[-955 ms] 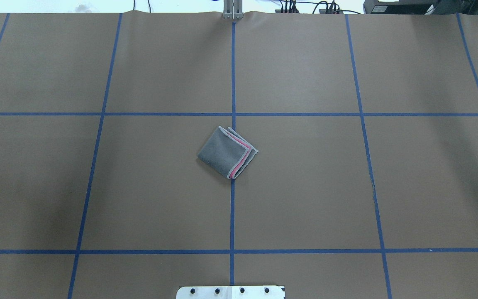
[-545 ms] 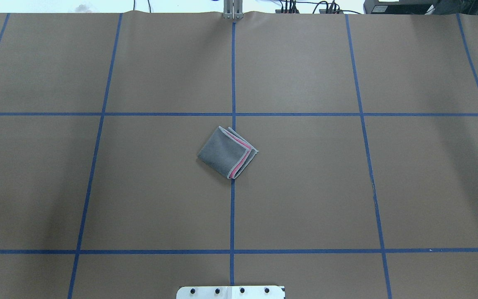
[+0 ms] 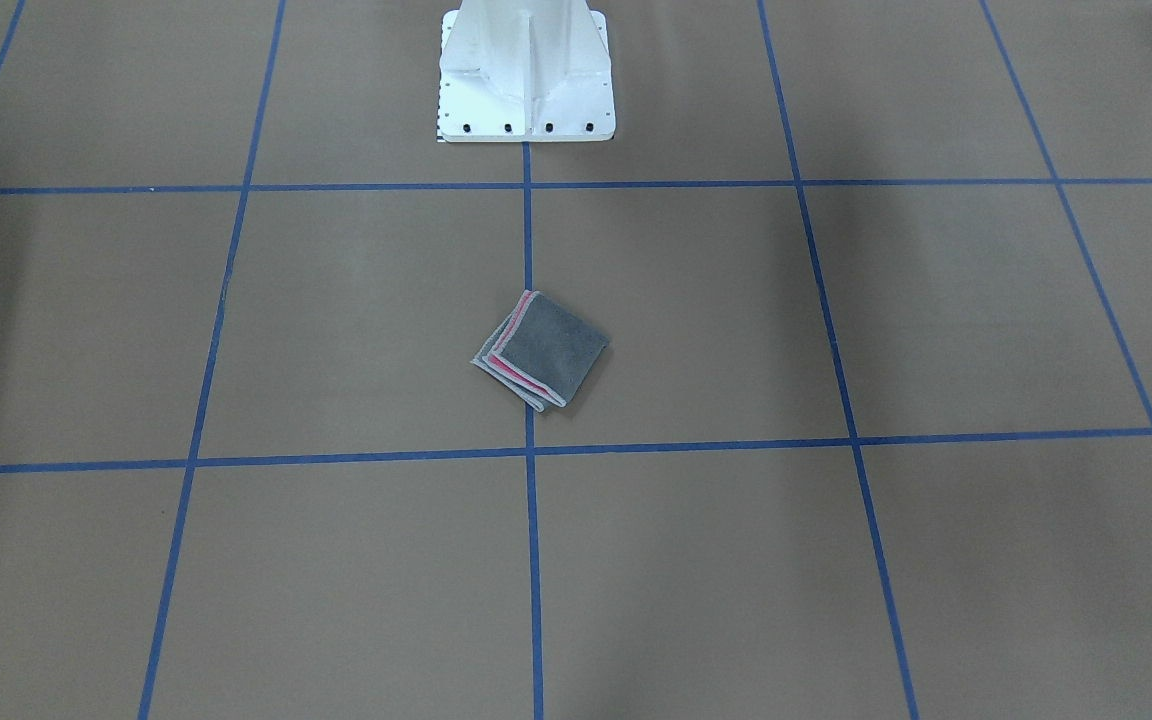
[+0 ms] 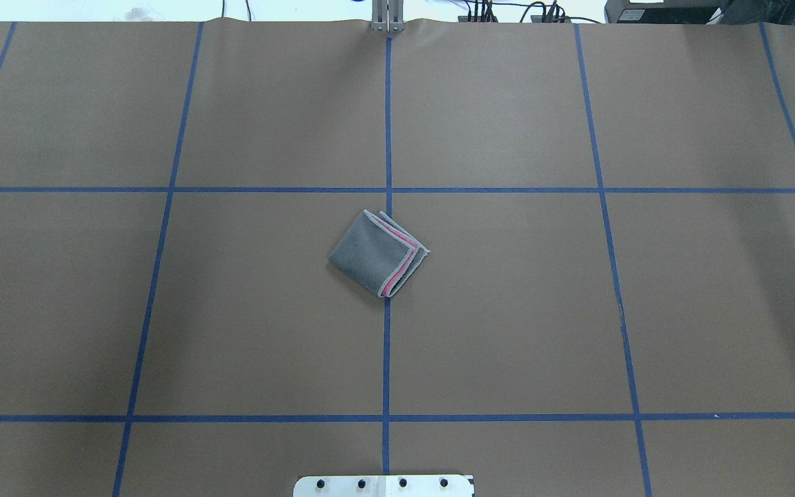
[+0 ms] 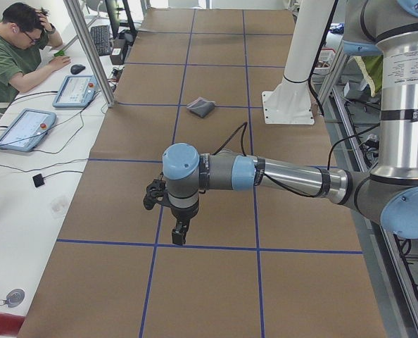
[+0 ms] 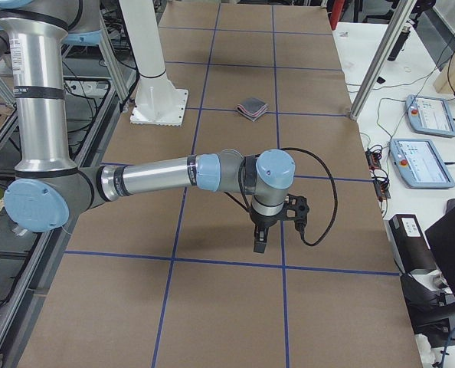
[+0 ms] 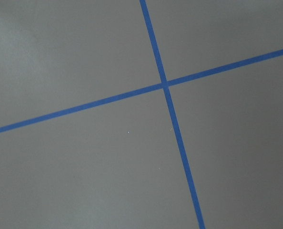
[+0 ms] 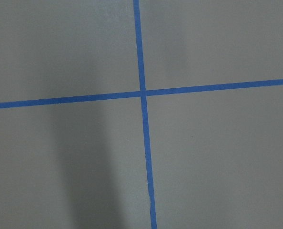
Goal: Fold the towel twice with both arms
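The towel (image 4: 377, 254) lies folded into a small square at the table's middle, dark grey face up, with pink layers showing along one edge. It also shows in the front view (image 3: 541, 350) and, small and far, in both side views (image 5: 201, 107) (image 6: 252, 108). Neither arm reaches the overhead or front view. My left gripper (image 5: 179, 236) hangs above the table far from the towel, pointing down; I cannot tell if it is open. My right gripper (image 6: 260, 244) hangs likewise at the other end; its state I cannot tell. Both wrist views show only brown table and blue tape.
The white pedestal base (image 3: 526, 80) stands at the robot's side of the table. Blue tape lines (image 4: 386, 345) grid the brown surface. A person (image 5: 12, 49) sits at a side desk with tablets (image 5: 75, 90). An aluminium post (image 6: 377, 65) stands by the far edge.
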`<move>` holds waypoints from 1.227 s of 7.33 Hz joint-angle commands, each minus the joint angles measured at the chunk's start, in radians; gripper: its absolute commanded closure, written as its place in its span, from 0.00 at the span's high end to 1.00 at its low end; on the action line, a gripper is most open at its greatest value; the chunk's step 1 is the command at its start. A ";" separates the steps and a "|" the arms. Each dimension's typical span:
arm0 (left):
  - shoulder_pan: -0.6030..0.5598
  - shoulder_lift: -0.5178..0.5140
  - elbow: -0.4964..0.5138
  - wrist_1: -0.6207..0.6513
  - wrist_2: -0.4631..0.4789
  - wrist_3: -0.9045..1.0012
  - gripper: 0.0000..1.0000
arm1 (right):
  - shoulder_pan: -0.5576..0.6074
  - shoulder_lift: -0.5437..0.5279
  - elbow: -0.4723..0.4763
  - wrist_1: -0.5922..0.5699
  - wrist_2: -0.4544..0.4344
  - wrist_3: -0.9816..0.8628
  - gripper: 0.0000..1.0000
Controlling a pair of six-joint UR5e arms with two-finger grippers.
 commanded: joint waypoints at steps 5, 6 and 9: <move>0.005 0.000 0.039 -0.094 -0.001 -0.085 1.00 | 0.000 -0.073 -0.063 0.138 0.012 -0.002 1.00; 0.005 -0.003 0.039 -0.094 -0.001 -0.085 1.00 | 0.000 -0.085 -0.168 0.326 0.012 0.008 1.00; 0.005 -0.003 0.032 -0.091 -0.001 -0.086 1.00 | 0.000 -0.058 -0.139 0.367 0.015 0.117 1.00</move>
